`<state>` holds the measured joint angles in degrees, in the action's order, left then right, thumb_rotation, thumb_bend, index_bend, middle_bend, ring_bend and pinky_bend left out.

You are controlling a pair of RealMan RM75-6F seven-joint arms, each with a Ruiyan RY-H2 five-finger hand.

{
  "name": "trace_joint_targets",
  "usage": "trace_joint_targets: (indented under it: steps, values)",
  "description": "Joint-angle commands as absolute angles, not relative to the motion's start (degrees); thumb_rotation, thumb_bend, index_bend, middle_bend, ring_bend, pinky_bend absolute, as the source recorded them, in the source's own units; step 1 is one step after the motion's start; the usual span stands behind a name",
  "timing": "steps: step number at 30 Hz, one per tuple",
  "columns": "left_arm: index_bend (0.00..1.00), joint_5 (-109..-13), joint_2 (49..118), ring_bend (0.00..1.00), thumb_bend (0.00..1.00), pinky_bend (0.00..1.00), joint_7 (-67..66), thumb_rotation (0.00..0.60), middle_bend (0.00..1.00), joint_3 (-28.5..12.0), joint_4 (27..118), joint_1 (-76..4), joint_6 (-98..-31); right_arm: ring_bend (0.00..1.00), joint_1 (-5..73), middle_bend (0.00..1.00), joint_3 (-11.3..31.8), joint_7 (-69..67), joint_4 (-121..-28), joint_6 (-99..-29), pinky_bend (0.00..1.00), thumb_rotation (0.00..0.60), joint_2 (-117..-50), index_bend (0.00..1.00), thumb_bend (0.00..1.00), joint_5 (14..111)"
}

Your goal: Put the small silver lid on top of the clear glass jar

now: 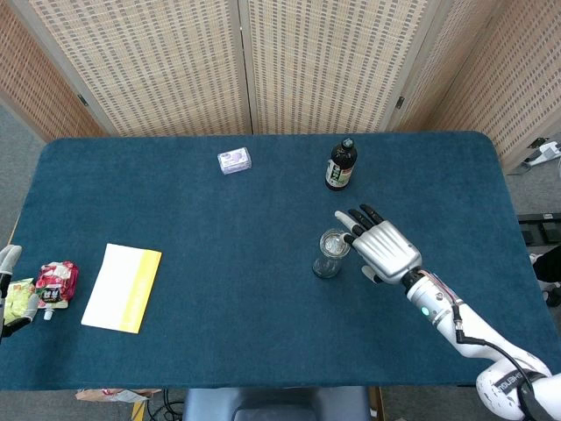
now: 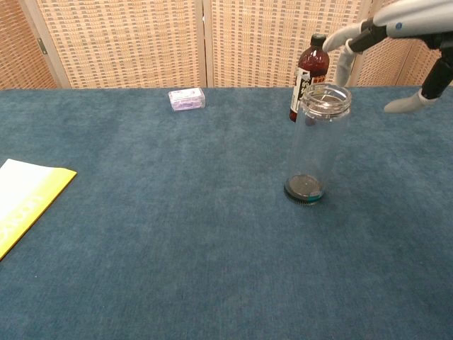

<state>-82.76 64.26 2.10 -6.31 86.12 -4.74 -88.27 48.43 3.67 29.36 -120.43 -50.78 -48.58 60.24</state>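
The clear glass jar (image 2: 314,152) stands upright on the blue table, right of centre, with a dark base. Its mouth is open and shows as a pale disc (image 1: 334,242) in the head view. My right hand (image 1: 382,245) hovers just right of the jar top with its fingers spread and nothing in it. In the chest view its fingers (image 2: 345,44) hang above and behind the rim, clear of it. My left hand (image 1: 9,285) lies at the table's far left edge, holding nothing, and shows only in the head view.
A dark drink bottle (image 1: 340,165) stands just behind the jar. A small purple packet (image 1: 235,160) lies at the back. A white and yellow booklet (image 1: 123,287) and snack pouches (image 1: 55,284) lie at the left, by my left hand.
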Motion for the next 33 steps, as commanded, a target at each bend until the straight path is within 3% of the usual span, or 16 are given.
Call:
trace_joint_targets:
  steps: [1,8,16,24,33]
  values:
    - [0.0,-82.8,64.4,0.0,0.35,0.11,1.8,0.6,0.08,-6.3,86.1,-4.8,-88.2,0.0,47.3,0.0,5.3,26.7,-122.3,-52.5,0.0,0.6,-46.3,0.32,0.31,61.9]
    - [0.0,-82.9,64.5,0.0,0.35,0.11,1.5,0.6,0.08,-6.2,86.2,-4.9,-88.1,0.0,39.6,0.0,5.2,19.4,-121.4,-62.0,0.0,0.6,-45.2,0.32,0.31,71.3]
    - [0.0,-83.2,64.1,0.0,0.35,0.11,1.9,0.6,0.08,-5.9,86.4,-5.0,-87.8,0.0,24.7,0.0,-0.5,6.0,-106.3,-78.4,0.0,0.6,-52.0,0.32,0.32,84.9]
    - [0.0,-83.6,64.8,0.0,0.35,0.11,-0.2,0.6,0.08,-5.6,86.6,-5.6,-86.9,0.0,13.6,0.0,-1.9,-2.7,-86.3,-91.4,0.0,0.6,-63.4,0.32,0.32,87.5]
    - [0.0,-84.8,66.4,0.0,0.35,0.11,-2.4,0.6,0.08,-5.1,85.9,-7.5,-84.7,0.0,7.8,0.0,-1.1,-3.5,-78.5,-95.7,0.0,0.6,-67.6,0.25,0.31,86.4]
